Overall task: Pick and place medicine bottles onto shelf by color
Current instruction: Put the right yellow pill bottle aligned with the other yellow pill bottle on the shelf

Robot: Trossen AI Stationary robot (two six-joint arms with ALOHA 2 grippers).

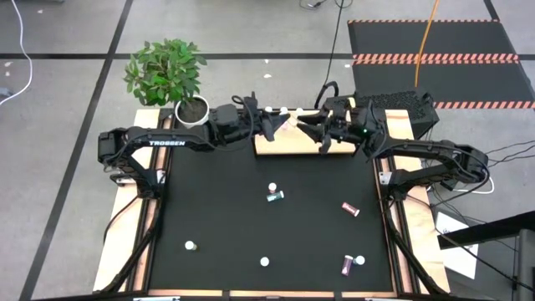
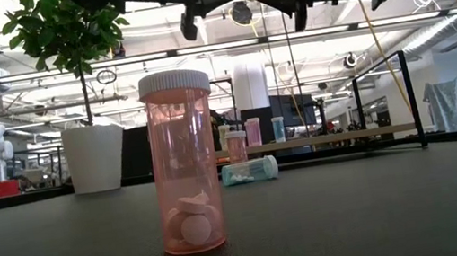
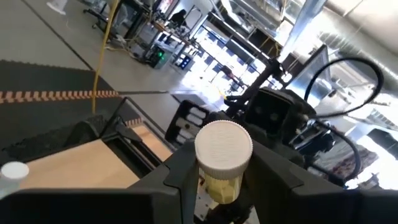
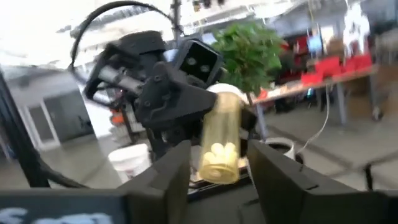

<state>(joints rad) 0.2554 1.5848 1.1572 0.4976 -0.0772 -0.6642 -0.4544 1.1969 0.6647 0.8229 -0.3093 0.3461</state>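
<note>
So this was basically a mid-air handoff above the shelf (image 1: 292, 142), the light-wood board at the far edge of the black table (image 1: 234, 217). Both arms were reaching in toward each other over it, which looked to me like the bottle was being passed across so the other arm could set it down in its color spot.

The left gripper (image 3: 219, 180) had its jaws pinching the yellow bottle (image 3: 221, 163) just below the white cap, holding it up off the board. The right gripper (image 4: 217, 163) was lined up on the same bottle from the other side, its fingers (image 4: 163, 174) spread on either side of the yellow body. I couldn't tell if they were actually touching it, so I'd call that one open, not a grip.

The potted plant (image 1: 167, 73) sat just beside the shelf's left end, near the left arm, so that side was a bit tight. A couple of white-capped bottles (image 1: 284, 109) already stood along the back of the shelf, close under the two grippers, and could get knocked.

Still loose on the table: a teal bottle (image 1: 274, 196) lying down mid-table, a magenta bottle (image 1: 350, 209) on its side to the right, and a pinkish bottle (image 2: 185, 162) standing upright near the front edge.
</note>
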